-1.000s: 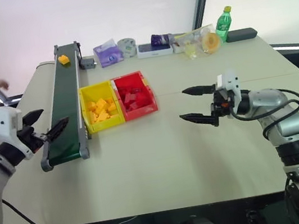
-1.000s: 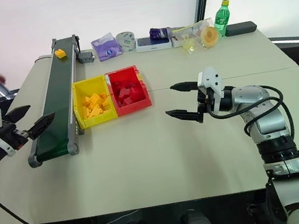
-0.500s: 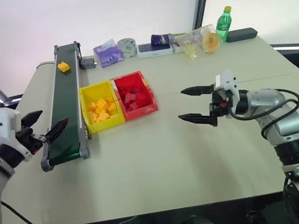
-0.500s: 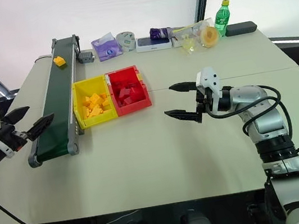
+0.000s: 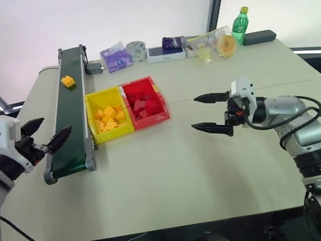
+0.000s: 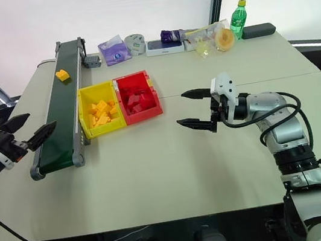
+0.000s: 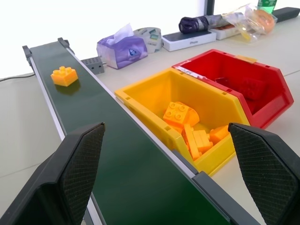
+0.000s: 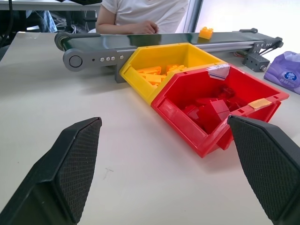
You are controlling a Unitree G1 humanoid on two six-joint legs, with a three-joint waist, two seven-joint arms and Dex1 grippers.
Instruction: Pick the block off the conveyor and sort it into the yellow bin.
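A small yellow-orange block (image 5: 67, 81) rides on the dark green conveyor (image 5: 69, 122), on its far half. The yellow bin (image 5: 107, 115) stands right beside the belt and holds several yellow blocks. My left gripper (image 5: 45, 134) hovers open at the belt's near end, level with it and empty; the block (image 7: 64, 75) lies well ahead of its fingers. Over the bare table to the right, my right gripper (image 5: 208, 112) is open and empty, pointing toward the bins.
A red bin (image 5: 143, 102) with red blocks touches the yellow bin's right side. Along the table's far edge lie a tissue pack (image 5: 116, 57), a tape roll (image 5: 135, 50), a phone box, bags and a green bottle (image 5: 240, 24). A person (image 8: 140, 14) sits beyond the conveyor.
The block has travelled along the belt toward my left gripper. The person's hand at the left has drawn back. Both grippers have stayed in place.
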